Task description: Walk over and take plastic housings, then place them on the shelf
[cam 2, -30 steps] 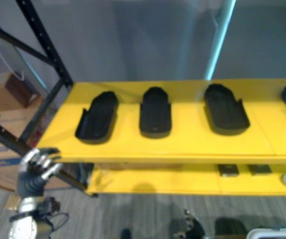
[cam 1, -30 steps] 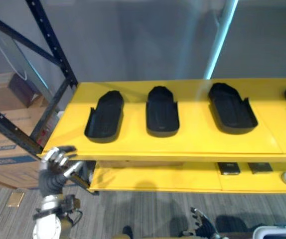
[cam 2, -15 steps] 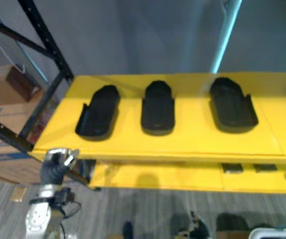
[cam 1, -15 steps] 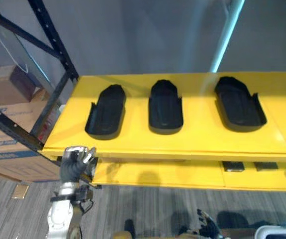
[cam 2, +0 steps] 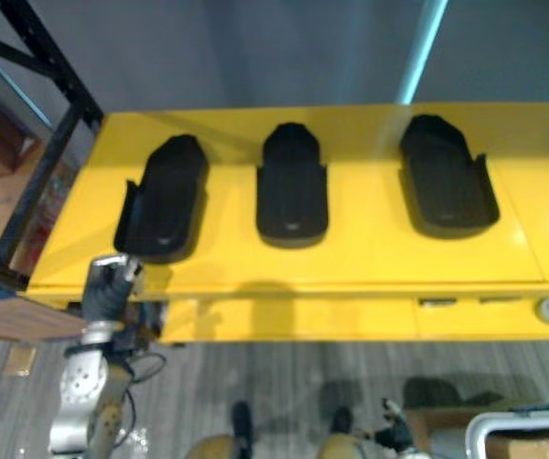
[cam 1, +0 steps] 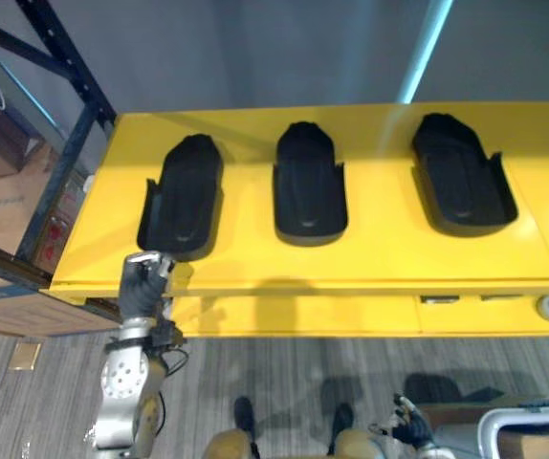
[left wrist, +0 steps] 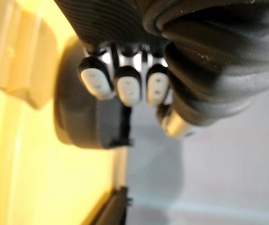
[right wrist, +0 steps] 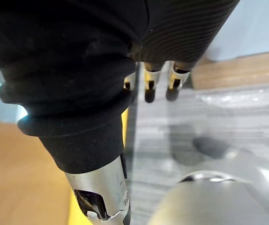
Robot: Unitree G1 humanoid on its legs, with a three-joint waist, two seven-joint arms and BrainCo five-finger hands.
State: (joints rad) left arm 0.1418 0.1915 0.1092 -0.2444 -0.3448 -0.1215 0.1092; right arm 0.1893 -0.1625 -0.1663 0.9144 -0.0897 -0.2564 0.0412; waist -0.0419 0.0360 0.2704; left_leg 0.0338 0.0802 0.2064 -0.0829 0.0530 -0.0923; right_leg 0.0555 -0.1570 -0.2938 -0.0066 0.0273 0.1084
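Left hand point(cam 1: 144, 284), fingers closed, sits lower left at the shelf point(cam 1: 380, 258) front edge; right hand point(cam 1: 406, 430) hangs relaxed lower right. 3 plastic housings point(cam 1: 310, 182) lie lengthwise top-to-bottom, narrow ends up-frame.

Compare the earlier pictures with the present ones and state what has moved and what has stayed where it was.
The left hand has moved from the yellow shelf's left front corner along the front edge to just below the leftmost housing, its fingers now curled, holding nothing. The whole view shifted, so the camera moved. The other housings lie as before; the right hand stays low, open.
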